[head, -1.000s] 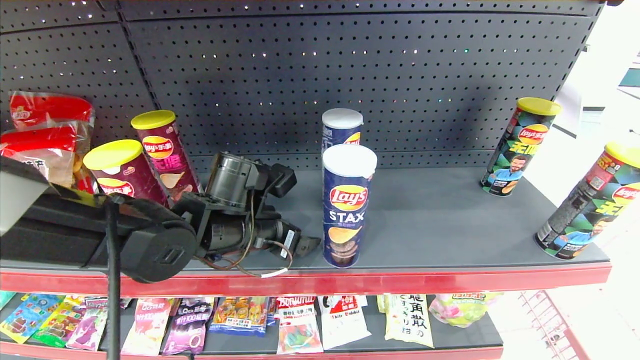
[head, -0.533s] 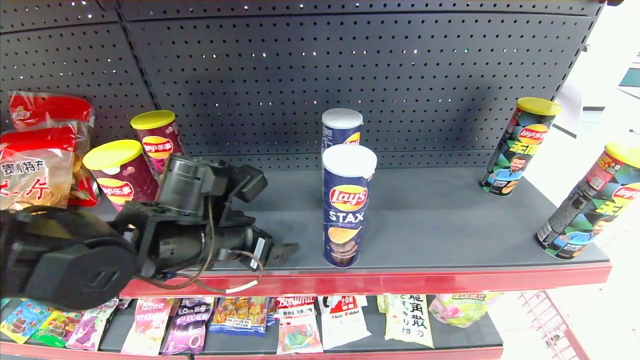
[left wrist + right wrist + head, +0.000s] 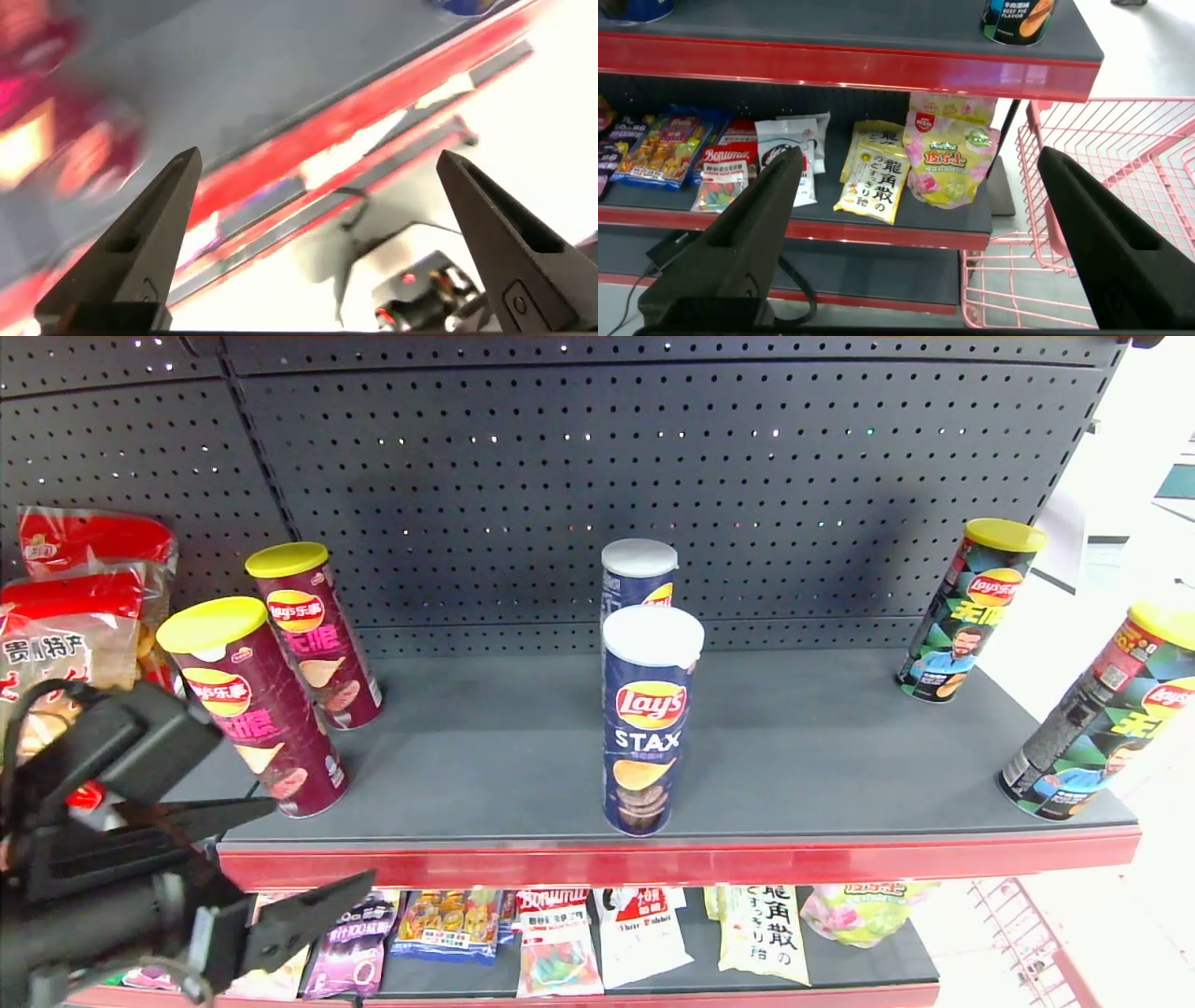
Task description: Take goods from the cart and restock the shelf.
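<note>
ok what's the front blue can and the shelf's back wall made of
Front blue can: likely cardboard with a glossy printed wrap, given its sheen; its white lid looks like matte plastic. Back wall: seemingly dark painted sheet metal, punched with regular holes.

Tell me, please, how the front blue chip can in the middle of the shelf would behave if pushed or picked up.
The front blue can stands tall on a narrow base, so a push near its white lid would probably tip it. Once down, its round body would likely roll. It sits close to the shelf's red edge, so it might fall off.
</note>
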